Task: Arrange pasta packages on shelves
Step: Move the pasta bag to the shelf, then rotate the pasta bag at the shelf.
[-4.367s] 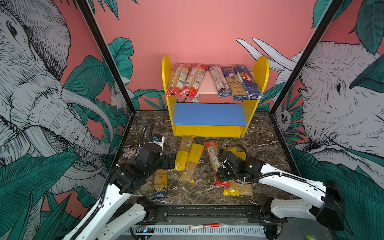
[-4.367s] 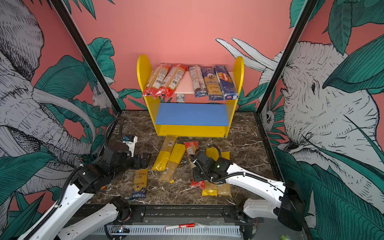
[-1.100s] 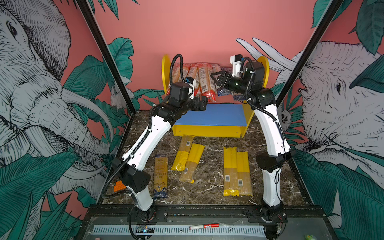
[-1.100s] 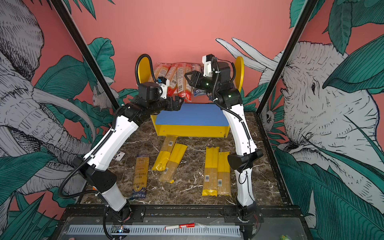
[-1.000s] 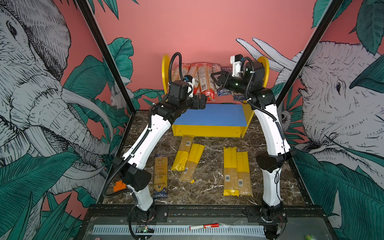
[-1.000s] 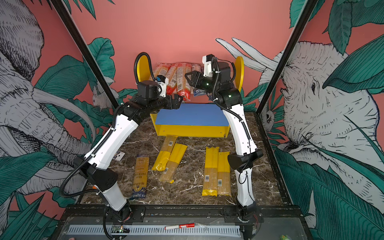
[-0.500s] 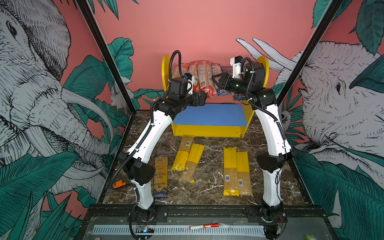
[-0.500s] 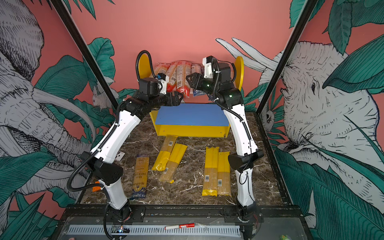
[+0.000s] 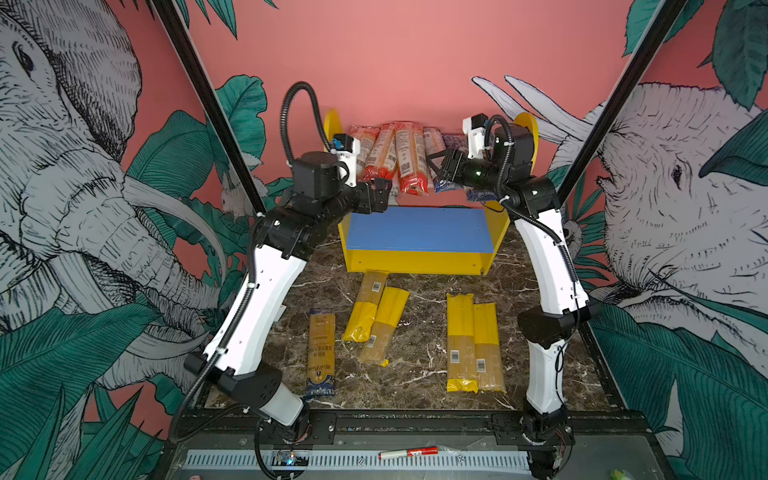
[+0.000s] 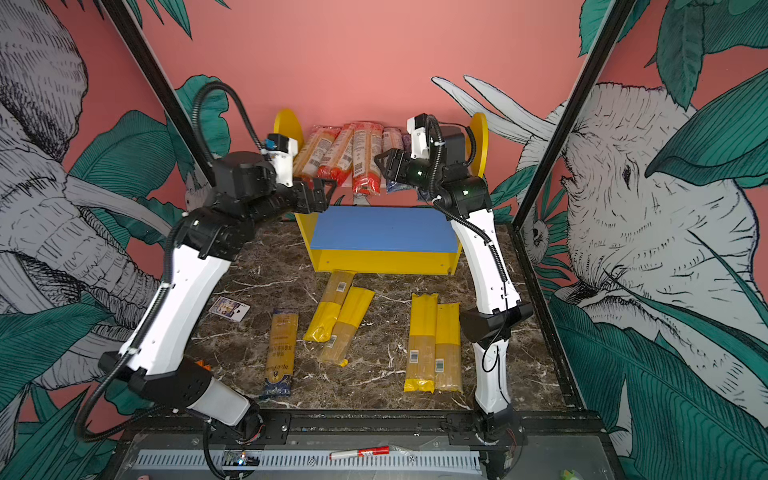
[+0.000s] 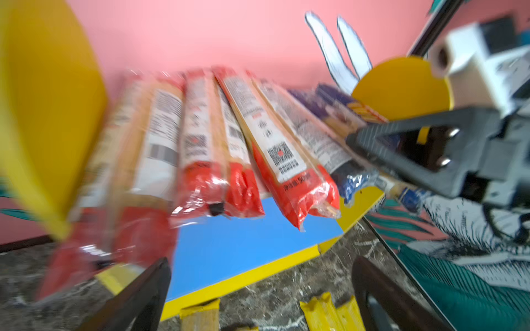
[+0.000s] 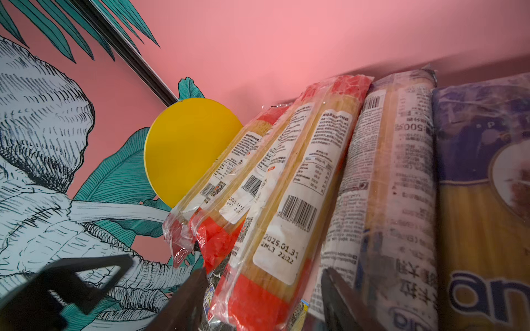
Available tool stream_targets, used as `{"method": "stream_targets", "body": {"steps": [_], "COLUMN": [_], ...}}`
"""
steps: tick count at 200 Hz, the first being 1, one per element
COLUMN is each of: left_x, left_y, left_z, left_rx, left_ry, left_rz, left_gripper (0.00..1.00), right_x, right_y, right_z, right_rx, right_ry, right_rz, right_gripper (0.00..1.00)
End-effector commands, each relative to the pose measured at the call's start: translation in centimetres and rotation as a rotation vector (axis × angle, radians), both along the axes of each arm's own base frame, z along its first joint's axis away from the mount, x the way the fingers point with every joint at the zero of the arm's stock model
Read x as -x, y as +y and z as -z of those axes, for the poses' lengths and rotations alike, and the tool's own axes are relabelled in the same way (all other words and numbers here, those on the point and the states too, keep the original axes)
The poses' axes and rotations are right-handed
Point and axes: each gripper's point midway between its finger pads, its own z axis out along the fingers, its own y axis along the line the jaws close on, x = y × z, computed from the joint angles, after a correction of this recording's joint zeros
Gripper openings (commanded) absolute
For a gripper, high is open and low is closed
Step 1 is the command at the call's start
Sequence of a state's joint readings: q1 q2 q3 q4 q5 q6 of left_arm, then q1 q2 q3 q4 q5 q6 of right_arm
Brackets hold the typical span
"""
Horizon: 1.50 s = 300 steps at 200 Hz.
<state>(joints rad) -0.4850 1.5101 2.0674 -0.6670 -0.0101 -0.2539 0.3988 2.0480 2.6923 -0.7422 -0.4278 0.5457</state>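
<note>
Right wrist view: the right gripper [image 12: 263,272] has one finger on each side of a red-ended pasta pack [image 12: 275,223]. I cannot tell if the fingers squeeze it. In both top views, both arms reach up high and bend forward to the top of the shelf [image 9: 415,262]. The pasta up there lies side by side, long way front to back, with red ends poking over the front edge. The left gripper [image 9: 380,195] is spread wide and holds nothing, near the shelf's front left corner. Five more packs [image 9: 473,340] lie flat on the table [image 9: 419,374].
</note>
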Motion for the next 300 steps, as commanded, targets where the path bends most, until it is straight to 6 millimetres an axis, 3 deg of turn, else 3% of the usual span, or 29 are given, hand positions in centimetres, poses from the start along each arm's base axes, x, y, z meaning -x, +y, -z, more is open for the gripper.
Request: {"method": "stream_targets", "body": {"steps": [1,26,51,158,202,268,300], "left_x": [-1.5,-3.1,-4.3,-6.3,-5.2,-2.8,-2.6], "left_y": [3.2,2.5,1.4,-0.6,-0.5,1.5,1.0], "left_z": [0.6,0.8,1.3,3.1,2.0,-1.0,-0.8], "left_rx": [0.034,0.119,0.197,0.587,0.677,0.718,0.730], "left_ry": [-0.004,-0.001,0.023,0.167,0.191,0.155,0.183], "left_rz": [-0.159,-0.165,-0.139,-0.123,-0.112,-0.140,-0.132], "left_gripper": [0.99,0.99,0.99,0.99,0.99,0.99,0.99], "right_x": [2.2,3.0,3.8,4.8,4.8,4.4,4.0], "right_y": [-0.7,-1.1,-1.6,-3.5,-4.4,-4.9,-5.1], "right_z": [-2.7,-2.9,-2.9,-1.6,-1.6,-1.0,-0.9], "right_rx": [-0.009,0.002,0.029,0.093,0.101,0.096,0.087], "right_ry": [-0.068,-0.078,-0.086,-0.071,-0.070,-0.055,-0.051], "right_rz": [-0.018,-0.021,-0.010,0.051,0.072,0.076,0.074], "right_gripper": [0.63,0.64,0.73,0.76,0.76,0.76,0.76]}}
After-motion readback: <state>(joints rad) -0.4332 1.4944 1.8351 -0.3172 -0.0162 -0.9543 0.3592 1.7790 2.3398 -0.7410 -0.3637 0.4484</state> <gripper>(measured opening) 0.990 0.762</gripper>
